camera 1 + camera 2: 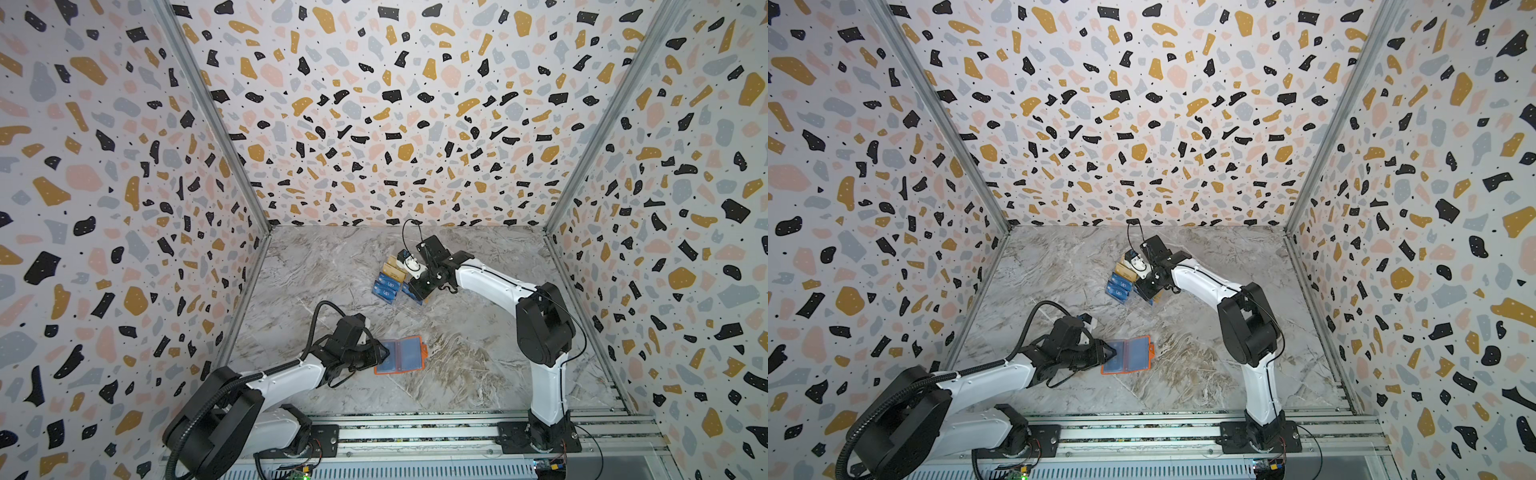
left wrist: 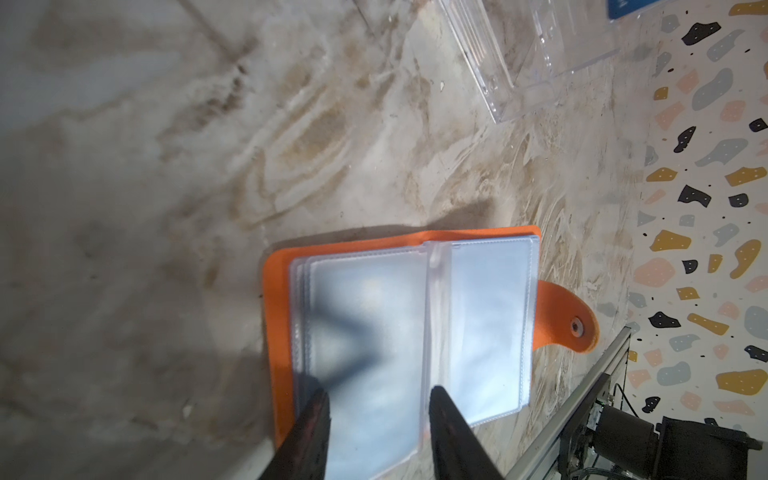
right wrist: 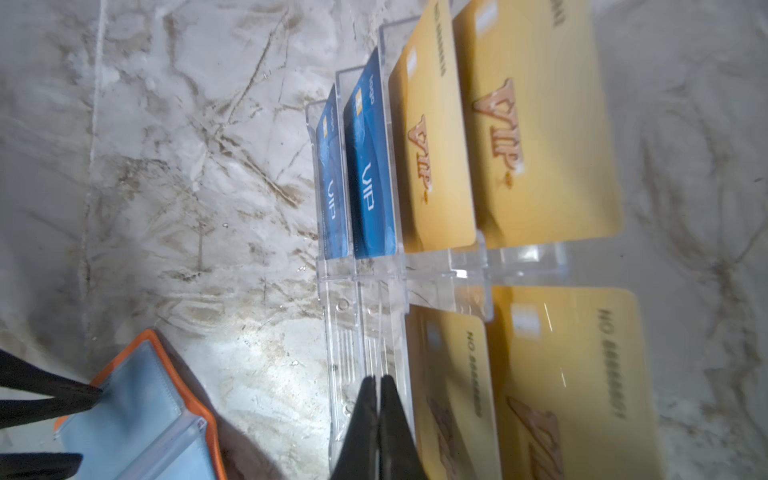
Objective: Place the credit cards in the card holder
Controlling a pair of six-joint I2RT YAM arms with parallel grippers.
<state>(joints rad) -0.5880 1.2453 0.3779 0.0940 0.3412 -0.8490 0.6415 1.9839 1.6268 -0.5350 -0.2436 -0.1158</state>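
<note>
The orange card holder lies open on the marble, its frosted sleeves facing up. My left gripper is open, its two fingertips resting on the holder's left page. Blue credit cards and gold credit cards stand in a clear rack. My right gripper is over the rack's two bare front slots, fingers pressed together. In both top views a blue card shows right under those fingers; the right wrist view sees it only edge-on.
The snap tab of the holder points toward the right wall. Patterned walls close in three sides, and an aluminium rail with both arm bases runs along the front. The rack stands mid-table toward the back.
</note>
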